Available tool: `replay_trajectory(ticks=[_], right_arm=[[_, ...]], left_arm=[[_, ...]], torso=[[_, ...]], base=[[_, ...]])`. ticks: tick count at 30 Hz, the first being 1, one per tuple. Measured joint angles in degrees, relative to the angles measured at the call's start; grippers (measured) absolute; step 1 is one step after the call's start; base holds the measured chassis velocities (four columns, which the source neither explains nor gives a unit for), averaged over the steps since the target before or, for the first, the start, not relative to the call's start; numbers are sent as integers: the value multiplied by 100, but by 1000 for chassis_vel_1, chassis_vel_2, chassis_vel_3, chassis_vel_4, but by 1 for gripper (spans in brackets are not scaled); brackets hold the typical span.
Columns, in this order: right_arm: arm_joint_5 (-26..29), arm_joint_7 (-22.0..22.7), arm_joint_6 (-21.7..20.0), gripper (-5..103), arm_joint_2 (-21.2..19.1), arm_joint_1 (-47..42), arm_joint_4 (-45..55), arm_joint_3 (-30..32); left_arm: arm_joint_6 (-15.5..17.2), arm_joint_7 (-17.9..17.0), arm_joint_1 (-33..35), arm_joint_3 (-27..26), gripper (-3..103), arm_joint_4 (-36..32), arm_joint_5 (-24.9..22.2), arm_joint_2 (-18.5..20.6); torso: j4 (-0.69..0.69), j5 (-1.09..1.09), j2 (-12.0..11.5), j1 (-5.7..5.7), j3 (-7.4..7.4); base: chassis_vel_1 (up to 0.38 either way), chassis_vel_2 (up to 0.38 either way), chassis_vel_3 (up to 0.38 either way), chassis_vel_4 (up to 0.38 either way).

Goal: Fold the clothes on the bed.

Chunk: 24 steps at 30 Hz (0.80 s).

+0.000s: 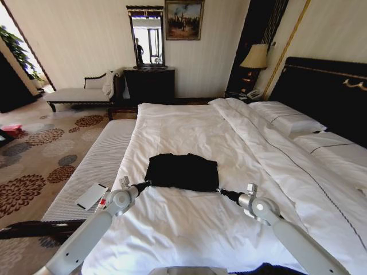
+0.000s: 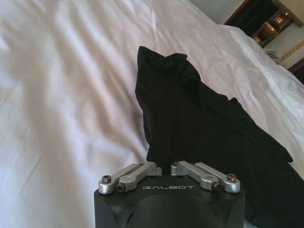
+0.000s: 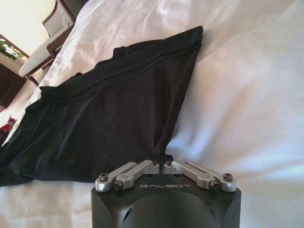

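Observation:
The clothes (image 1: 182, 171) are one black T-shirt lying partly folded on the white duvet of the bed (image 1: 189, 126), near its foot. My left gripper (image 1: 147, 184) is shut on the shirt's near left corner; the left wrist view has the fabric (image 2: 199, 123) pinched between the fingers (image 2: 154, 167). My right gripper (image 1: 219, 191) is shut on the near right corner, and the right wrist view shows the cloth (image 3: 114, 123) running from its shut fingers (image 3: 164, 164). No lettering faces up.
A padded bench (image 1: 94, 166) with a white flat device (image 1: 92, 196) stands along the bed's left side. Pillows (image 1: 287, 117) and the dark headboard (image 1: 327, 91) lie to the right. A chaise longue (image 1: 80, 94), dresser (image 1: 150, 85) and lamp (image 1: 255, 57) stand against the far wall.

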Motion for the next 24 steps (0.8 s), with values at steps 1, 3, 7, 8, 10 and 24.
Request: replay_trajectory(ticks=[1, 3, 7, 8, 10, 24], right_arm=[[-33, -26, 1, 0, -12, -59, 28, 36], [-77, -52, 2, 0, -24, -118, 54, 74], [-272, -160, 17, 0, -108, -293, 111, 165], [-272, -160, 17, 0, -108, -293, 111, 165], [-376, -234, 38, 0, -175, -435, 235, 241], [-521, -325, 23, 0, -179, -1722, 1227, 1368]], left_arm=[[-7, 0, 30, -14, 2, -43, 10, 12], [-8, 0, 65, -30, 2, -85, 18, 27], [-9, 20, 209, -91, 2, -224, 50, 143], [-9, 20, 209, -91, 2, -224, 50, 143], [-10, 22, 327, -144, 2, -424, 72, 253], [-106, 87, 1256, -480, 2, -1367, 367, 613]], torso=[[0, 0, 0, 0, 0], [0, 0, 0, 0, 0], [0, 0, 0, 0, 0], [0, 0, 0, 0, 0], [-1, 0, 0, 0, 0], [0, 0, 0, -1, -1]], base=[[0, 0, 0, 0], [0, 0, 0, 0], [0, 0, 0, 0], [0, 0, 0, 0], [0, 0, 0, 0], [0, 0, 0, 0]])
